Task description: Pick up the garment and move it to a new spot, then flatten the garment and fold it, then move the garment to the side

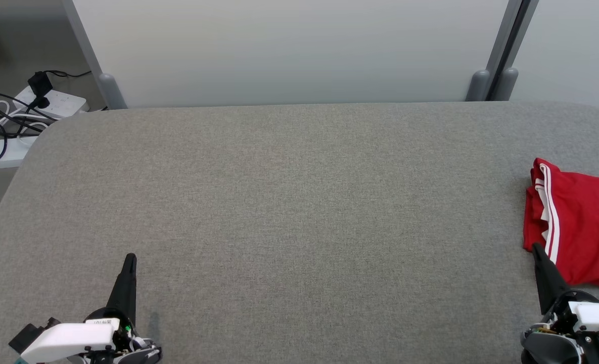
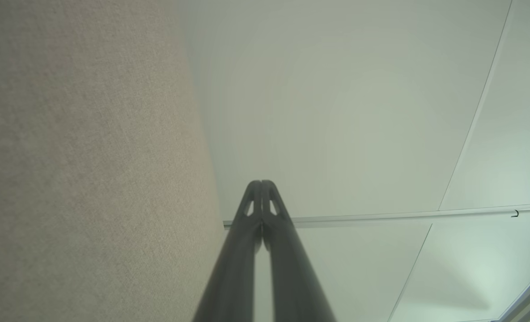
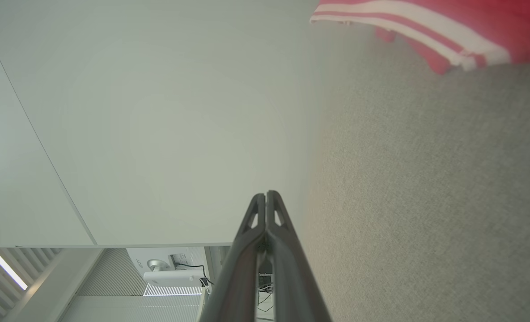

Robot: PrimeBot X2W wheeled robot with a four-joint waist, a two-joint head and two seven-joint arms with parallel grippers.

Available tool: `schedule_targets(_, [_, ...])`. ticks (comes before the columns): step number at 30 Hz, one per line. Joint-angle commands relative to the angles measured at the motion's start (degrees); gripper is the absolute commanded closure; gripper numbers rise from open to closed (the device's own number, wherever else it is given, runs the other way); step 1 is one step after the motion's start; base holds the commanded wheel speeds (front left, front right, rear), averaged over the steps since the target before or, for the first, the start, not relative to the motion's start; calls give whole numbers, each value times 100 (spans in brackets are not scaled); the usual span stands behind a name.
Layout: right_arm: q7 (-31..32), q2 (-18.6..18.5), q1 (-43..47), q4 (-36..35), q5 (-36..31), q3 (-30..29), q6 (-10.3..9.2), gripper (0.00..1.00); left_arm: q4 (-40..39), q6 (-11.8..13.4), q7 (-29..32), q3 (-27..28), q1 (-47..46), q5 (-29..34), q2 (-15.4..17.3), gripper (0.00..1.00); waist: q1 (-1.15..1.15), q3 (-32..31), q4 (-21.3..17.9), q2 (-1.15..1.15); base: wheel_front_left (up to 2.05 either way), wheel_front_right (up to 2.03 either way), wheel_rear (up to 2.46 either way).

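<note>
Jaws pressed together on both sides, nothing between them. The left gripper (image 1: 130,259) sits near the front edge of the table (image 1: 289,202) towards its left corner, with bare grey cloth all around it. The right gripper (image 1: 536,247) sits near the front right corner, its tip just beside the nearest corner of the garment (image 1: 582,222); I can't tell whether it touches.

The garment – red with white stripes – lies against the table's right edge in several layers and runs out of my head view there, so I can't see how much of it reaches or overhangs that edge.

My worries from here:
- A sideways swing of the right arm with its fingers closed could catch that corner and drag the layers apart.
- Any push to the right might tip the garment off the edge, since I can't judge the margin.
- A pinch at the striped hem may lift one layer only – the rest would trail and bunch.
- Coming down too low, the fingertips could dig into the table's cloth cover rather than the garment.
</note>
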Motion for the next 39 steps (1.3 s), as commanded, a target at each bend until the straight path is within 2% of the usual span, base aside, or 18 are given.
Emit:
schedule_targets(1, [45,-59,-95,-177,64,85,26,100,-162,-44,37,186,-333,-22,122,100,0,0,0,0,0,0,0])
schedule_targets(39, [44,-59,-95,-177,64,86,26,100,-163,-44,37,186,-333,-22,122,100,0,0,0,0,0,0,0])
